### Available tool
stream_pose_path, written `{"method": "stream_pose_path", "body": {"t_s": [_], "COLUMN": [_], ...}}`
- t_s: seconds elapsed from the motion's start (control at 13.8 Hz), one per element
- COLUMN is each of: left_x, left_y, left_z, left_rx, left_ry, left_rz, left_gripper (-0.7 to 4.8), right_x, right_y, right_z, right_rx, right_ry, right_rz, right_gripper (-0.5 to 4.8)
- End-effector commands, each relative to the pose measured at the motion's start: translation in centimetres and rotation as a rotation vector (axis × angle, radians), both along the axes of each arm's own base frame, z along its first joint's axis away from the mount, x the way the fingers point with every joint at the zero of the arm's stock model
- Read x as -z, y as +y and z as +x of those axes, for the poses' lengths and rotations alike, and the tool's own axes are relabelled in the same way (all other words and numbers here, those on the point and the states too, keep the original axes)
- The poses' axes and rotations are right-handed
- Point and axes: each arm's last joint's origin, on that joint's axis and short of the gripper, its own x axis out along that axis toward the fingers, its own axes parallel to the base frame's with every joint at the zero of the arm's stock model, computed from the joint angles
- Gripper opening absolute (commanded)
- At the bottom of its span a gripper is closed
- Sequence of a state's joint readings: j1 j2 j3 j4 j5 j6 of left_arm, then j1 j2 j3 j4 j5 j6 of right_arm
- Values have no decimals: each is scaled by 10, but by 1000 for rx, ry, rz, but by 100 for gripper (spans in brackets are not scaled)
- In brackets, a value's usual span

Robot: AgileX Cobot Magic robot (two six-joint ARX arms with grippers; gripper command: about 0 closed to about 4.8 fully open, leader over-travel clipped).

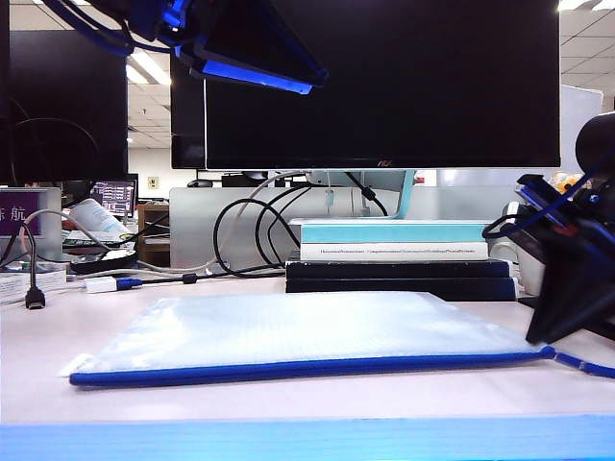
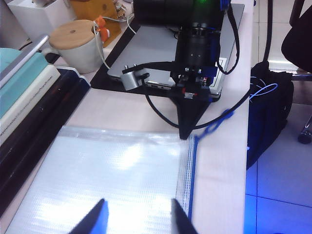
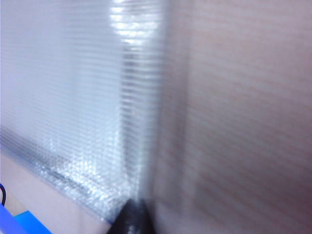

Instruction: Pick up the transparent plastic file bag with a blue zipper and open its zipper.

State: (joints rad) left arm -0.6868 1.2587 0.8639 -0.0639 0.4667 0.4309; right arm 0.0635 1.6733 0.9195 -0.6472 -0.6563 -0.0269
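Bag (image 1: 298,331) lay flat on the desk (image 1: 288,399), centre of the exterior frame, in front of the books (image 1: 394,257). Long axis ran left–right; zipper (image 1: 307,368) along the near edge, pull end at right. Right gripper (image 2: 186,132), jaws closed, tip down at the bag's right corner beside the zipper end; no grip on the pull visible. Left gripper (image 2: 139,217) hung over the bag, jaws apart, empty. Judgement: pin the bag with the left, pinch the pull cord (image 2: 214,124) squarely, draw along the edge.
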Motion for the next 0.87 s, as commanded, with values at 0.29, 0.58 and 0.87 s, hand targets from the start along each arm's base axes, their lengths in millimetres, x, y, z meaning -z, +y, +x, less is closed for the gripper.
{"method": "stream_pose_path", "body": {"t_s": [0.29,0.58,0.87], "left_x": [-5,-13,-11], "left_y": [0,-3,-16], "left_z": [3,5,-2], "left_rx": [-65,-76,-28], "left_ry": [-53,-54,-63], "left_rz": [-7,-95,-105], "left_gripper": [479,479,479], "right_x": [-67,-99,-115], "right_y": [7,13,33], "right_z": [31,38,40], "right_rx": [-39,-67,-125], "right_ry": [-74,-106,-114], "right_rz": [217,317,411], "right_gripper": [-8,-8,-8]}}
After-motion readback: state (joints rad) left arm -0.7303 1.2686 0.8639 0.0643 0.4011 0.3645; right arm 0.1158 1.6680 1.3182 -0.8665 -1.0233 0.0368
